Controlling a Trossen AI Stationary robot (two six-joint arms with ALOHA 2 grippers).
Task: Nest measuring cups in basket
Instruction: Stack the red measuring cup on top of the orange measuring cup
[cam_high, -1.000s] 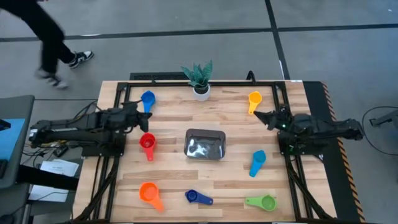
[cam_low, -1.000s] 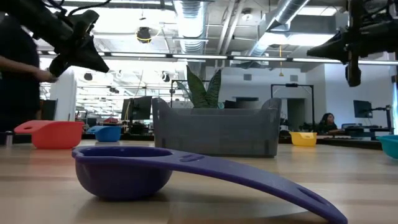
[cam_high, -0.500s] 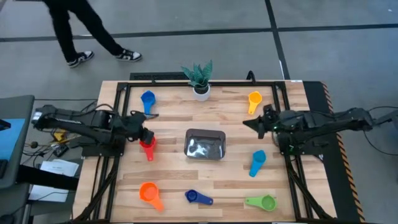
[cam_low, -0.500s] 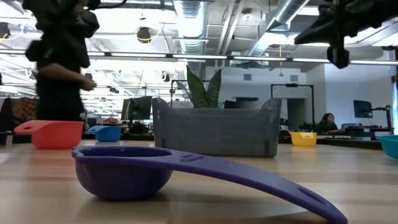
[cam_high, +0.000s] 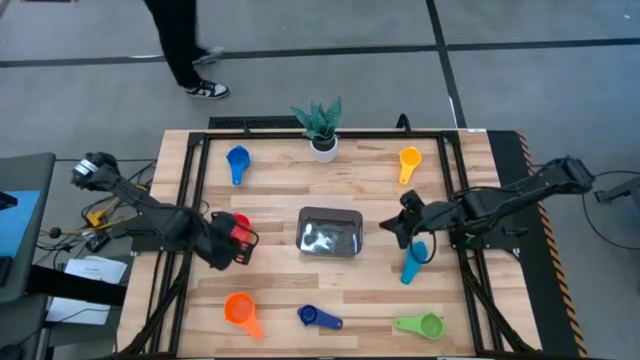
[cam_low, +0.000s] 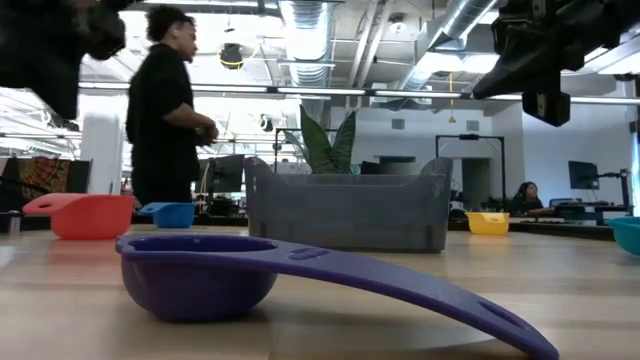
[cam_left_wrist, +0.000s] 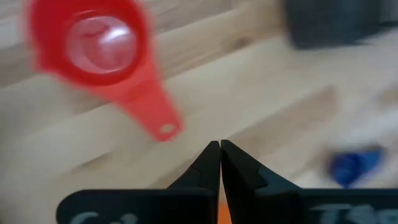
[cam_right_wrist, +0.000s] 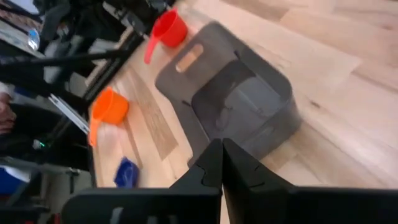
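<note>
I see the basket (cam_high: 330, 232) sitting near the middle of the wooden surface (cam_high: 280, 180), with no cup inside it. My left gripper (cam_high: 243, 240) hangs at the basket's 9 o'clock, right over the red cup (cam_high: 237, 222); in the left wrist view its jaws are clenched together, holding nothing, with the red cup (cam_left_wrist: 104, 46) lying on the wood just ahead of the tips. My right gripper (cam_high: 392, 226) is just off the basket's 3 o'clock side, jaws likewise pressed together and empty, and its wrist view looks across the basket (cam_right_wrist: 233, 102) toward the red cup (cam_right_wrist: 168, 29) and the orange cup (cam_right_wrist: 109, 107).

The other cups lie scattered and apart: blue (cam_high: 237, 160) at 10 o'clock, yellow (cam_high: 408, 160) at 2, light blue (cam_high: 413, 262) at 4 close under the right arm, green (cam_high: 424, 325) at 5, dark blue (cam_high: 316, 317) at 6, orange (cam_high: 240, 311) at 7. A potted plant (cam_high: 320, 127) stands at 12 o'clock. A person (cam_low: 165, 105) is beyond the far edge.
</note>
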